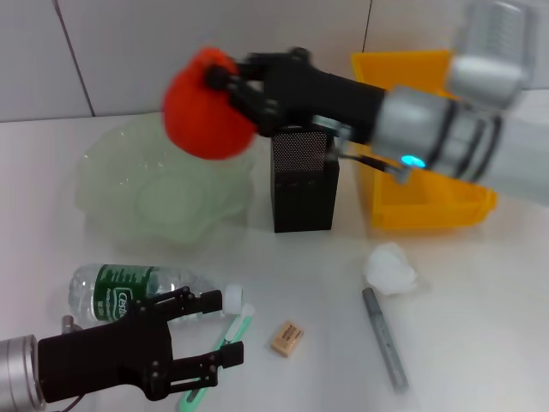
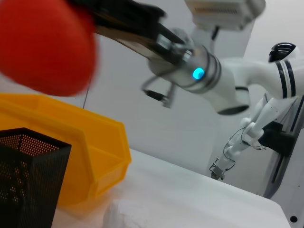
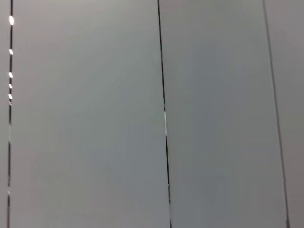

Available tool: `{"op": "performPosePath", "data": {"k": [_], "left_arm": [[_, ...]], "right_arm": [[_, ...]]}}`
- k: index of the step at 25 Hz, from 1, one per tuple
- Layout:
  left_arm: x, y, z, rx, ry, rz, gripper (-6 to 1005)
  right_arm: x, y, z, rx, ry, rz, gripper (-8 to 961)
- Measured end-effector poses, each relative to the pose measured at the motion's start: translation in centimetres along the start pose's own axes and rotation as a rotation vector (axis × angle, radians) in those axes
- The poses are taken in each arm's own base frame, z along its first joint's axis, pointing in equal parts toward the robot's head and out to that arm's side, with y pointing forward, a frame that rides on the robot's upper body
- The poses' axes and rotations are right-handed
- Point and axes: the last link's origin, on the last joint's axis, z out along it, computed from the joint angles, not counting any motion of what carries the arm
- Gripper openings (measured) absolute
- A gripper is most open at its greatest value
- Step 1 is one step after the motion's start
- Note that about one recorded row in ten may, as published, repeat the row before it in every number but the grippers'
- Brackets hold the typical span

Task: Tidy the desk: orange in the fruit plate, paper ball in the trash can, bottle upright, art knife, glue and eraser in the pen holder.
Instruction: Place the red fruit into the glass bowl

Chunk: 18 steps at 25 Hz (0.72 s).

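- Right gripper (image 1: pixel 225 84), black, is raised above the counter (image 1: pixel 480 292), jaws clamped on the round orange fruit (image 1: pixel 206 107). The fruit hangs over the far right rim of the pale green translucent scalloped fruit plate (image 1: pixel 159 193), not touching it.
- Left wrist view: the same orange (image 2: pixel 42 45) is large in the foreground, with the right arm's silver wrist and blue light behind it.
- Left gripper (image 1: pixel 202 330), black, is low at the near left of the counter, jaws spread, holding nothing.
- Clear plastic water bottle with green label (image 1: pixel 137 292) lies on its side just behind the left gripper, white cap toward the middle of the counter.
- Green-handled art knife (image 1: pixel 219 360) lies partly under the left jaws.
- Tan rectangular eraser (image 1: pixel 286 337) sits near the knife.
- Grey glue stick (image 1: pixel 385 339) lies flat, right of the eraser.
- Crumpled white paper ball (image 1: pixel 390 269) rests just behind the glue stick.
- Black mesh square pen holder (image 1: pixel 304 184) stands between the plate and the yellow plastic bin (image 1: pixel 429 206).
- Right wrist view shows only grey wall panels.
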Motion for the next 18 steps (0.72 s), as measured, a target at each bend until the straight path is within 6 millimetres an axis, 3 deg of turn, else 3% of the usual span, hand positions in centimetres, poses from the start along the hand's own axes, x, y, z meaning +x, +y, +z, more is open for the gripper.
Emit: {"op": "performPosePath", "data": {"k": [5, 10, 18], "left_arm": [[0.0, 0.1, 0.0, -0.004, 0.001, 0.001, 783], [0.2, 0.0, 0.3, -0.016, 0.0, 0.006, 783], [0.7, -0.1, 1.1, -0.04, 0.006, 0.02, 783]], "right_arm": [[-0.2, 0.3, 4.8, 0.018, 0.124, -0.076, 83], [0.4, 0.1, 8.0, 0.066, 0.259, -0.172, 90], [1.7, -0.4, 8.3, 0.124, 0.345, -0.205, 129]]}}
